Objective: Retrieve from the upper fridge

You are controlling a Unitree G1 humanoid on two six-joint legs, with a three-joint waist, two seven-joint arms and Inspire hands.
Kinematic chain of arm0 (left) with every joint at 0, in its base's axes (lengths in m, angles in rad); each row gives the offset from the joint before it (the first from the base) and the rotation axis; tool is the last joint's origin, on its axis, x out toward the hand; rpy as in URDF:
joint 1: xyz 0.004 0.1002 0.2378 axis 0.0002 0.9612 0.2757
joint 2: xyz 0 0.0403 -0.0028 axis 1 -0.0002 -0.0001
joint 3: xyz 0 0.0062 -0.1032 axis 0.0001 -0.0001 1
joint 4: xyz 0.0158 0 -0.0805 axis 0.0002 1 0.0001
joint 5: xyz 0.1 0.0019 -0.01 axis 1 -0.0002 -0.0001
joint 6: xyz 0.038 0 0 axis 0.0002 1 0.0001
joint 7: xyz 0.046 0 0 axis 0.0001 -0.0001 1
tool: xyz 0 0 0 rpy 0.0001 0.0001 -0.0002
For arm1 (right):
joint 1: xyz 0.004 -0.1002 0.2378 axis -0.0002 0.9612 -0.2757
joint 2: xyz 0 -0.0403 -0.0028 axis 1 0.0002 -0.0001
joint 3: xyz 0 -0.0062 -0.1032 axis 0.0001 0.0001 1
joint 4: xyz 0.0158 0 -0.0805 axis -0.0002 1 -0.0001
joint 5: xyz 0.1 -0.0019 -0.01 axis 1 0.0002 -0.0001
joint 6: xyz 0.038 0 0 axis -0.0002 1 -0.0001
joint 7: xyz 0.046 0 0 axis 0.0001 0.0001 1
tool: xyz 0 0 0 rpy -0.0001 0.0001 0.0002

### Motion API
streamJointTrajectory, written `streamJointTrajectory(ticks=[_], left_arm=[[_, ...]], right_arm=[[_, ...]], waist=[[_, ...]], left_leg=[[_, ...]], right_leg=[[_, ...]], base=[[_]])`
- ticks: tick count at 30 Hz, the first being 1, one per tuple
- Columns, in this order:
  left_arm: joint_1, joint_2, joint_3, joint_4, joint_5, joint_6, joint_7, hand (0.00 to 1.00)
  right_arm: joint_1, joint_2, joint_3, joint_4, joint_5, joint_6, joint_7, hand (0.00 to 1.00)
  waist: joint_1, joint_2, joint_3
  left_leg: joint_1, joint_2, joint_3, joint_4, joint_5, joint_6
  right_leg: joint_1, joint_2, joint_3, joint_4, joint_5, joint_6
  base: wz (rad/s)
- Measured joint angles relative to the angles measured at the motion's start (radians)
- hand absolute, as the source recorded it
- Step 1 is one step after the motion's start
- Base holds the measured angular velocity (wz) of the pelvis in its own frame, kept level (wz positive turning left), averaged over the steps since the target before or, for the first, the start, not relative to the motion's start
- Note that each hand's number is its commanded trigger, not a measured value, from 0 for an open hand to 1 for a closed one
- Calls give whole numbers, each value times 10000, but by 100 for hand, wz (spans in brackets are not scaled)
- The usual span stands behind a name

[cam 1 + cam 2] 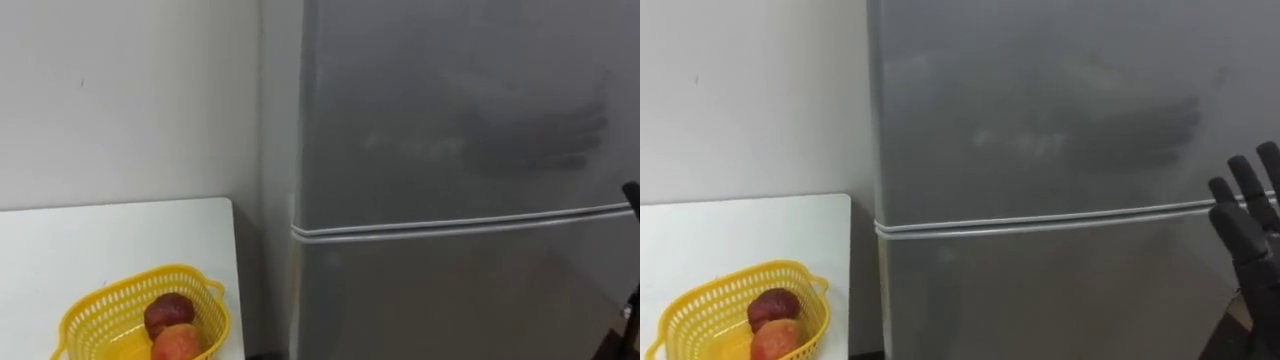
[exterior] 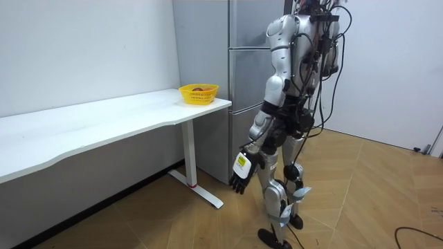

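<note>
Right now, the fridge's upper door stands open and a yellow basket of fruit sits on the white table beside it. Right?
No: the left eye view shows the upper door shut. The yellow basket of fruit does sit on the white table beside it.

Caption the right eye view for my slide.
Right hand raised, open, before the closed fridge; fruit basket on table.

Head stereo pair: set close before the grey metal three-door fridge (image 1: 450, 150), facing its closed doors, pitched slightly down. Both eyes share a door seam, the fridge-side end of the white worktop (image 1: 110, 235) and the yellow plastic basket (image 1: 100, 310) at that end. Room camera: stands off to the robot's left, looking along the worktop's front edge toward the same fridge and basket.
</note>
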Motion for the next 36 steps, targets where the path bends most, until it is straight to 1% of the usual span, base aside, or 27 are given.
streamJointTrajectory(ticks=[1,3,5,7,8,9,10,13,15,16,18,19,20,21,23,25,26,27,28,29,31,32,33,36], left_arm=[[-1,0,0,-65,0,23,0,0],[2,0,-7,-225,3,116,12,0],[12,0,-3,-334,9,151,34,0],[-15,12,7,-313,4,149,241,0],[-15,11,6,-309,0,149,274,0],[-15,-4,5,-286,0,149,361,0],[-29,-5,3,-257,0,150,401,0],[-61,-18,-28,-246,-3,154,489,0],[-94,-21,-83,-317,-15,176,562,0],[-94,-26,-117,-318,-10,175,565,0],[-94,-54,-208,-227,-6,172,579,0],[-92,-60,-222,-233,-9,172,579,0],[-88,-64,-295,-223,-26,182,576,0],[-89,-62,-417,-191,-109,188,576,0],[-98,-113,-500,-104,-196,178,573,0],[-112,-157,-503,41,-177,179,568,0],[-109,-168,-498,134,-111,194,566,0],[-107,-203,-489,164,-52,242,563,0],[-106,-225,-490,167,-4,279,562,0],[-96,-261,-510,177,8,339,559,0],[-101,-310,-541,193,-2,356,552,0],[-113,-312,-573,205,-2,356,552,0],[-113,-316,-614,228,-2,356,544,0],[-118,-348,-581,303,6,441,400,0]], right_arm=[[27,0,-59,39,-7,34,-29,0],[66,-1,-112,203,-27,97,-195,0],[312,0,-211,319,-82,131,-225,0],[443,32,-412,950,-624,204,-429,0],[461,47,-436,1146,-794,213,-525,0],[536,82,-453,1488,-1170,216,-701,0],[736,103,-451,1798,-1606,215,-792,0],[953,196,-422,2724,-2412,208,-928,0],[1192,252,-106,4005,-3184,214,-1200,0],[1221,289,29,4328,-3497,218,-1262,0],[1296,577,459,5796,-4738,231,-1425,0],[1321,697,516,6128,-4996,235,-1506,0],[1315,787,814,6866,-5440,237,-1682,0],[1291,789,1160,7754,-5760,242,-1749,0],[1278,856,1480,8846,-5972,253,-1873,0],[1256,1043,1551,9554,-6226,267,-2097,0],[1142,1121,1543,10128,-6339,247,-2184,0],[1006,1148,1541,10699,-6459,249,-2286,0],[960,1176,1540,10941,-6532,225,-2353,0],[878,1221,1565,11397,-6578,206,-2467,0],[888,1273,1952,12097,-6578,206,-2534,0],[871,1299,2047,12251,-6638,211,-2533,0],[833,1368,2276,12518,-6810,211,-2532,0],[765,1601,2328,13194,-7620,231,-2493,0]], waist=[[-10,15,-8],[-123,93,-6],[-242,133,-19],[-347,111,-8],[-346,109,-10],[-332,82,9],[-382,66,21],[-448,81,25],[-415,64,-16],[-412,66,-17],[-360,75,-73],[-311,62,-73],[-241,59,-71],[-171,62,-70],[22,78,-60],[95,87,-39],[103,133,-10],[111,131,-5],[123,146,1],[127,167,13],[149,187,22],[168,193,25],[224,212,33],[355,259,34]], left_leg=[[-6,-1,14,-6,0,0],[13,21,207,-12,0,0],[19,28,230,-32,-3,-3],[17,8,313,-59,-7,-9],[15,12,372,-59,-7,-10],[16,18,435,-59,-7,-10],[14,22,433,-57,-8,-10],[-17,48,386,-60,-52,-56],[-10,94,423,-88,-90,-63],[-1,106,429,-90,-89,-63],[34,133,447,-70,-87,-66],[48,132,446,-63,-87,-65],[66,128,440,-58,-87,-66],[128,126,442,-55,-86,-67],[166,116,416,-55,-86,-67],[180,106,313,-55,-86,-67],[184,93,211,-54,-86,-66],[185,84,178,-55,-86,-66],[181,82,159,-55,-86,-66],[145,69,98,-55,-86,-65],[157,-2,-163,-53,-85,-63],[157,-2,-183,-53,-85,-63],[154,-9,-198,-53,-85,-63],[153,-18,-334,-50,-85,-62]], right_leg=[[-31,2,22,17,-1,1],[-110,35,149,14,2,-1],[-147,39,160,23,0,1],[-209,82,303,58,3,-3],[-246,100,362,92,3,-4],[-280,112,415,139,5,-9],[-277,114,423,140,4,-11],[-273,129,410,85,10,-19],[-263,145,382,50,25,-24],[-251,146,386,52,26,-24],[-175,154,384,5,36,-27],[-164,155,382,3,35,-27],[-139,152,384,-12,33,-25],[-77,142,387,-15,30,-21],[-11,130,386,-30,16,-5],[69,119,358,-80,8,5],[111,121,355,-169,2,12],[109,119,356,-166,-5,23],[113,117,352,-179,-6,26],[146,91,248,-205,-4,32],[296,40,26,-270,-18,49],[310,36,-4,-280,-20,51],[329,35,-30,-299,-20,51],[407,10,-158,-338,-55,68]], base=[[-14],[-19],[-8],[-13],[-20],[-14],[-9],[0],[0],[0],[0],[0],[3],[0],[2],[9],[13],[12],[13],[19],[28],[18],[9],[13]])
